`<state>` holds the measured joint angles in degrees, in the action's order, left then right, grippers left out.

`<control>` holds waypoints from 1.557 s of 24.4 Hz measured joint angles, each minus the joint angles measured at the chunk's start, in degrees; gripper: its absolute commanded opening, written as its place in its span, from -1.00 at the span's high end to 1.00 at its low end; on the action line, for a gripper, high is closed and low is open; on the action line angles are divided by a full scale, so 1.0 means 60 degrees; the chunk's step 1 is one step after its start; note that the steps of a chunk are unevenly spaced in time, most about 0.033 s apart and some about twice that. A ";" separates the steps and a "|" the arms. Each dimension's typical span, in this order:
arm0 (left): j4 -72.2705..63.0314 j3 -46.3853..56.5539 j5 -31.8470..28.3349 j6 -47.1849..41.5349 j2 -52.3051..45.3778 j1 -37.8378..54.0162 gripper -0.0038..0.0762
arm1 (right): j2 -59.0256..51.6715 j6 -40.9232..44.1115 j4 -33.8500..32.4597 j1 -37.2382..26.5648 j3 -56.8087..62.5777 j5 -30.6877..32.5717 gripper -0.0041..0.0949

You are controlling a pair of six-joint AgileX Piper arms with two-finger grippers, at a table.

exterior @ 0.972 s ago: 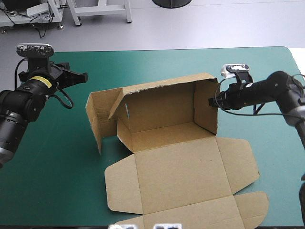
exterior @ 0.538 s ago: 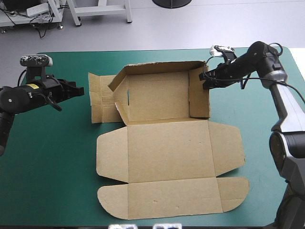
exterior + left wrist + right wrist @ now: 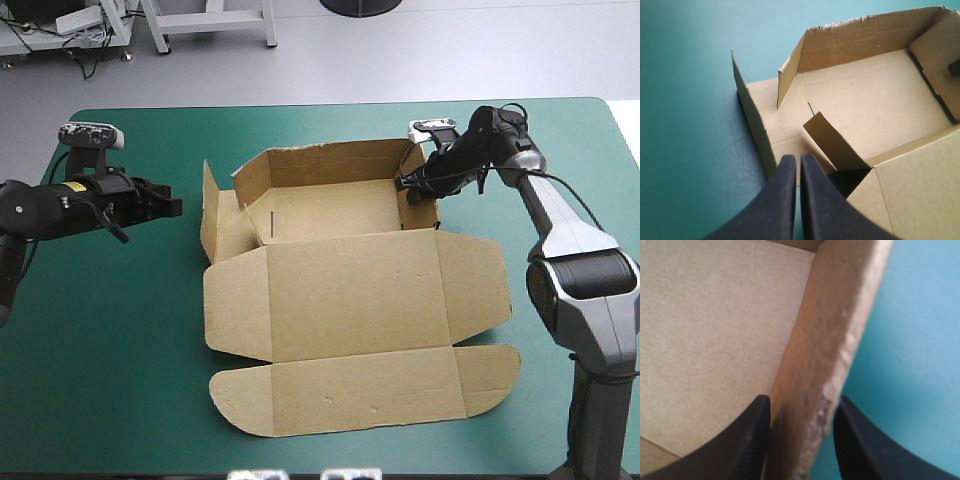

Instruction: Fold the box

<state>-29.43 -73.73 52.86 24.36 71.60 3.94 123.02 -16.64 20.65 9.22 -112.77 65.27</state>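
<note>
One brown box (image 3: 350, 300) lay open near the middle of the worktop (image 3: 110, 340), on the teal-green cover. Its far half formed a tray, with the rear wall and the right end wall raised. Its near half, the lid with its flaps, lay flat toward the worktop's near edge. At the tray's left end one flap stood upright and two shorter flaps leaned inward, not tucked.

The right claw (image 3: 405, 186) was placed at the tray's right end wall. In the right wrist view its two black fingers (image 3: 752, 440) straddled the wall's top edge, one inside the tray and one outside over the cover, with the board loose between them.

The left claw (image 3: 176, 207) was left of the box, with its tip aimed at the upright left flap, near it but not touching. Its fingers (image 3: 785, 200) were pressed together in one pointed arch and held nothing.
</note>
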 measured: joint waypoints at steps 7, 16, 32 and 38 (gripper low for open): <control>0.0000 0.0000 0.0174 0.0164 0.0000 0.0000 0.87 | -0.0146 0.0073 -0.0708 0.0000 -0.2464 0.0910 0.07; 0.0000 0.0000 0.0185 0.0203 0.0010 0.0000 0.87 | -0.3402 0.1871 -0.0426 -0.0018 -0.2298 0.1031 0.07; 0.0000 0.0000 0.0496 0.0203 0.0017 0.0000 0.87 | -0.2267 0.0953 -0.0316 -0.0018 0.0700 0.0699 0.07; 0.0000 0.0000 0.0569 0.0203 0.0017 0.0000 0.87 | -0.1519 0.0857 -0.0202 -0.0018 0.0700 0.0621 0.08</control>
<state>-29.43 -73.73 56.27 25.58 71.70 3.94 113.91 -11.50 19.44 9.11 -108.57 69.00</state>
